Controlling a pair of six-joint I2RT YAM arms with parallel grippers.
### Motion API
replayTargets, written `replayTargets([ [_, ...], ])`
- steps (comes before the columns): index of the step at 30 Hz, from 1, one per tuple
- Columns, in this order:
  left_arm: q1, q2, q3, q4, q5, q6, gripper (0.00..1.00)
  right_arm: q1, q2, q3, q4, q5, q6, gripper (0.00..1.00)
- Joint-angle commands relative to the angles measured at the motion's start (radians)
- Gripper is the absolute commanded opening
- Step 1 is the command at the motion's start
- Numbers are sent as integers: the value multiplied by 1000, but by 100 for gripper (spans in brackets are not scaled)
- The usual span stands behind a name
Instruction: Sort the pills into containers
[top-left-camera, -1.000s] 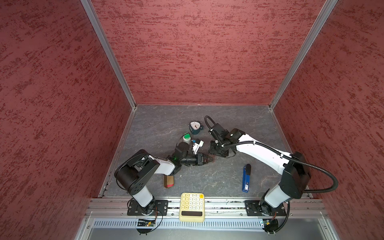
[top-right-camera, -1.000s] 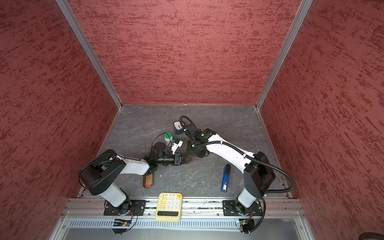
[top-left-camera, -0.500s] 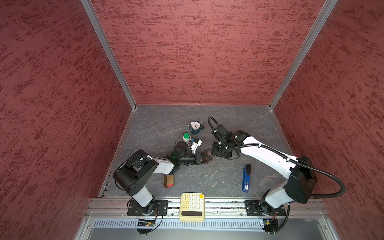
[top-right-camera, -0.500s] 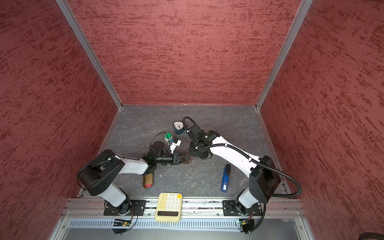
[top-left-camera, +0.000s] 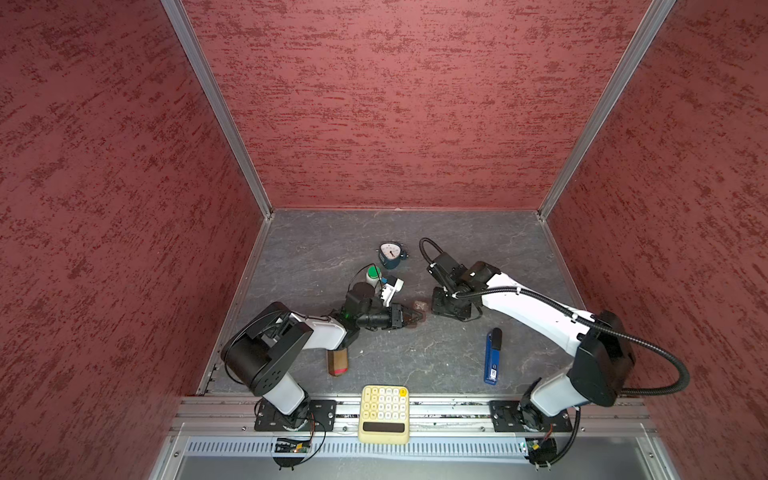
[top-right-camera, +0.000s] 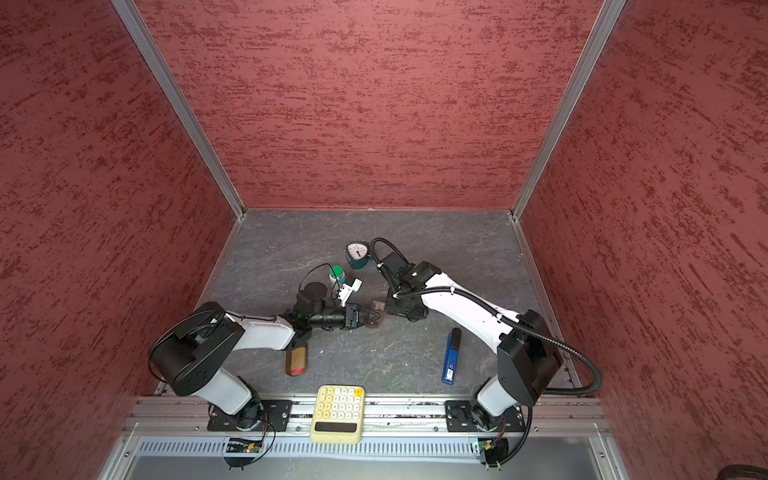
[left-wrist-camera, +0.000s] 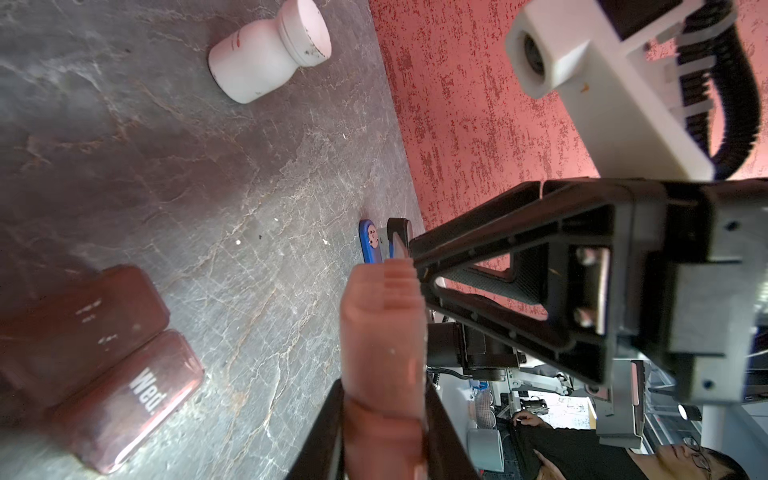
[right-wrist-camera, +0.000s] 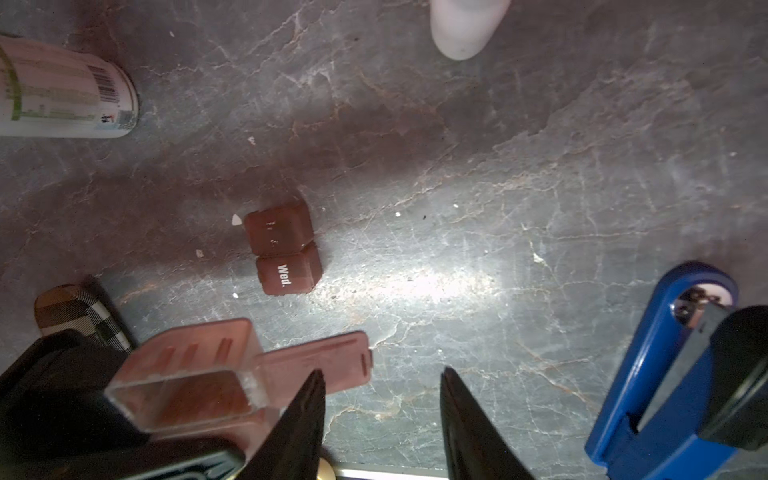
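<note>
The left tool (top-left-camera: 409, 319) is clamped on a single cell (right-wrist-camera: 187, 386) of the brown pill box and holds it well above the surface (top-left-camera: 316, 249). The cell's lid (right-wrist-camera: 332, 361) is swung open and sticks out flat toward the right tool (right-wrist-camera: 380, 407). In the left wrist view the same cell fills the gap between the left tool's fingers.

The right tool points down at the surface with its fingers apart and only bare surface between them. One fingertip (right-wrist-camera: 309, 399) overlaps the edge of the open lid in the right wrist view. Whether they touch, I cannot tell.

Just past both tools a two-cell piece (right-wrist-camera: 284, 253) of the pill box lies on the surface with both lids shut, one lid marked "Wed.". In both top views it shows as a small brown block between the two tools.

A few pills (right-wrist-camera: 236, 219) lie loose on the surface. One is just beside a corner of the two-cell piece, and others are scattered near it.

Farther out, a white bottle with green cap (top-left-camera: 372, 274) stands behind the left wrist, with a small dial (top-left-camera: 390, 253) beyond it. An all-white bottle (left-wrist-camera: 266, 58) sits apart from the cells. A blue and black object (top-left-camera: 492, 355) lies under the right arm, and a plaid case (top-left-camera: 337, 360) lies by the left arm. A yellow calculator (top-left-camera: 384, 413) rests on the front rail.
</note>
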Motion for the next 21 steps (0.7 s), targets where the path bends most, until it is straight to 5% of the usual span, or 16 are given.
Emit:
replayTargets([
  [1,7,-21,-8,-7,1,23,1,-10,-22,-20,-16,37,-1,46],
  [12,5,-24,0,-24,8,24,0,-12,1,-28,37,5,-9,46],
  [21,-58,-15,37,-168,-69,67,1,-16,-133,51,-56,70,3,52],
])
